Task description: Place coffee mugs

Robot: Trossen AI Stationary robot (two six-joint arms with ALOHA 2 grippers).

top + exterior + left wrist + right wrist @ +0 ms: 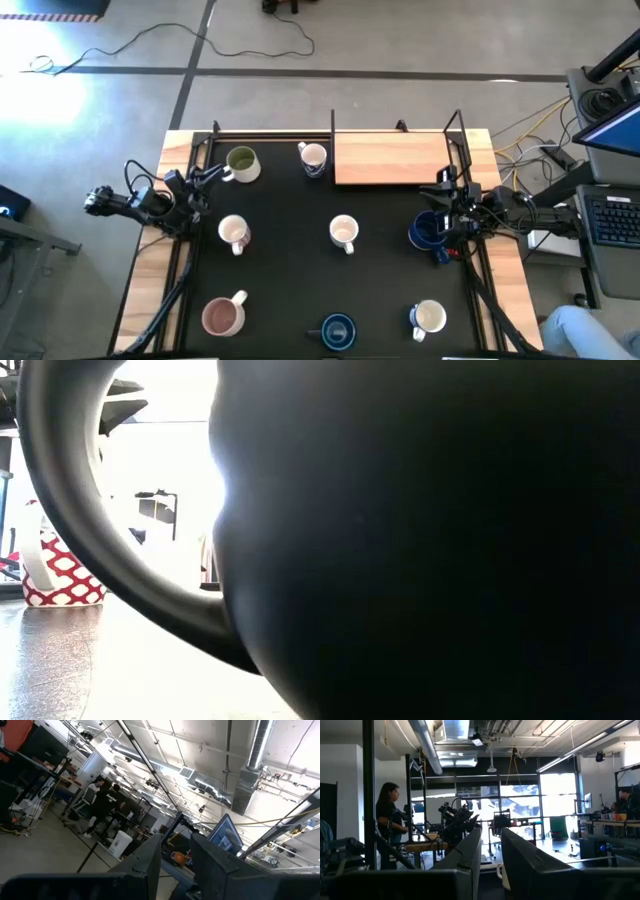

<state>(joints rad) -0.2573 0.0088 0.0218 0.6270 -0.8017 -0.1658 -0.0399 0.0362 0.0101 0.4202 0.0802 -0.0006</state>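
Note:
Eight mugs stand upright on the black mat in the high view. There is a green-inside mug [241, 163], a white mug [313, 157], two more white mugs [234, 233] [343, 233], a dark blue mug [426, 232], a pink mug [222, 316], a second dark blue mug [338, 331] and another white mug [428, 318]. My left gripper [211, 175] [176, 840] sits at the mat's left edge beside the green-inside mug, tipped upward, with a narrow gap between its fingers. My right gripper [440, 196] [491, 837] is at the right edge, by the first dark blue mug, pointing level and slightly open.
A wooden board [392, 158] lies at the mat's far right. A black frame [332, 125] rims the table. The near dark blue mug [420, 540] fills the low view, its handle [60, 510] toward the left. People stand in the room beyond [387, 815].

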